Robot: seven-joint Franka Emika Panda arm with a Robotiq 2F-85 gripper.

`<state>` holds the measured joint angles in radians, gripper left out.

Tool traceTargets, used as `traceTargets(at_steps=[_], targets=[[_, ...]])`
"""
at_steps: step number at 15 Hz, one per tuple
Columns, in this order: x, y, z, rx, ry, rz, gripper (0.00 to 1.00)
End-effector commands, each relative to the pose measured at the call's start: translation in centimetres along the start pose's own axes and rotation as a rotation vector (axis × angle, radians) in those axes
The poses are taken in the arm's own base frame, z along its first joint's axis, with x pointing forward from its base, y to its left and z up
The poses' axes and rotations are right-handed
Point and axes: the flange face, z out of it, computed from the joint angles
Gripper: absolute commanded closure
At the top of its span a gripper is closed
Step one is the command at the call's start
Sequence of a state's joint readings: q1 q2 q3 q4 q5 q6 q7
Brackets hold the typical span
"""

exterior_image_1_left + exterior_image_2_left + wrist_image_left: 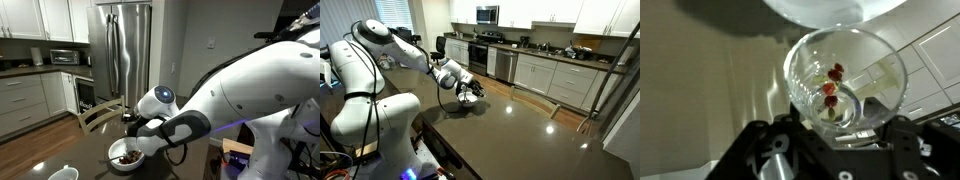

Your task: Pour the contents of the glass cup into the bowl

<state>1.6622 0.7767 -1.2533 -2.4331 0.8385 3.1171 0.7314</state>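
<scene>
In the wrist view my gripper (845,122) is shut on the glass cup (875,70), whose round mouth opens toward the camera. A few reddish-brown bits (831,86) of the contents lie inside the glass. The white bowl's rim (825,8) shows at the top edge, just beyond the glass. In an exterior view the gripper (141,128) hangs just above the bowl (112,152), which holds reddish-brown bits (127,157). Seen from farther off in an exterior view, the gripper (470,90) is low over the dark table; the glass is too small to make out there.
A smaller white cup (63,173) stands on the table near the bowl. The dark tabletop (530,140) stretches wide around the gripper. Kitchen counters (560,70), a steel fridge (120,50) and a wooden chair back (95,115) stand behind.
</scene>
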Motion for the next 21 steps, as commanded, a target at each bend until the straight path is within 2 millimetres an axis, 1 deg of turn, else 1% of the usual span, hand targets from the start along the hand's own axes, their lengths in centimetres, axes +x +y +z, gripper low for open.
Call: traceTargets(at_steps=[1, 2, 3, 4, 6, 7, 11, 16, 21], targets=[[1.9, 0.3, 0.8, -0.034, -0.055, 0.095, 0.58], [2.2, 0.4, 0.9, -0.039, -0.055, 0.111, 0.58], [1.0, 0.6, 0.9, -0.04, -0.024, 0.052, 0.58], [1.2, 0.7, 1.0, -0.044, -0.024, 0.057, 0.33], [1.0, 0.7, 1.1, -0.045, -0.026, 0.053, 0.33], [0.8, 0.7, 1.1, -0.045, -0.028, 0.05, 0.58], [1.2, 0.9, 1.6, -0.08, -0.13, 0.107, 0.58], [2.3, 1.3, 2.0, -0.099, -0.174, 0.182, 0.58], [4.2, 1.7, 2.9, -0.116, -0.241, 0.25, 0.58]])
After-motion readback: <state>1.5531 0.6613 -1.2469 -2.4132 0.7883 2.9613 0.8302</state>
